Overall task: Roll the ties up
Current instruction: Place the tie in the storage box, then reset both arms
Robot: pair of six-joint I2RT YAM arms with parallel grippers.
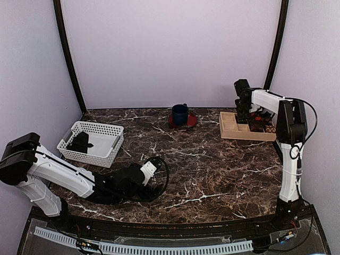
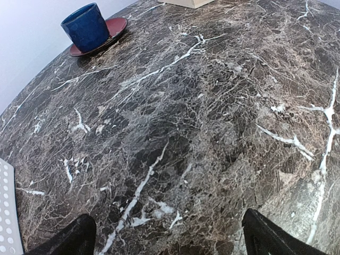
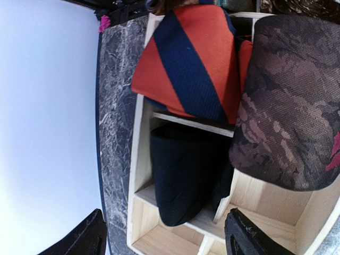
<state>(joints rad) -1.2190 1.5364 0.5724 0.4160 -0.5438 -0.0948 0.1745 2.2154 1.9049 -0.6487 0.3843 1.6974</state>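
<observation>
Ahead of the left hand (image 2: pixel 167 241), fingers apart, lies open worktop (image 2: pixel 212 133); the white basket (image 1: pixel 106 151) at its left holds a crumpled tie (image 1: pixel 81 142). Before the right hand (image 3: pixel 164 239), also spread, a tray (image 3: pixel 139 159) holds a rolled tie (image 3: pixel 183 180).

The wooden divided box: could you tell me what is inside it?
The wooden box holds an orange-and-navy tie, a black tie and a brown patterned tie; several other compartments are empty.
</observation>
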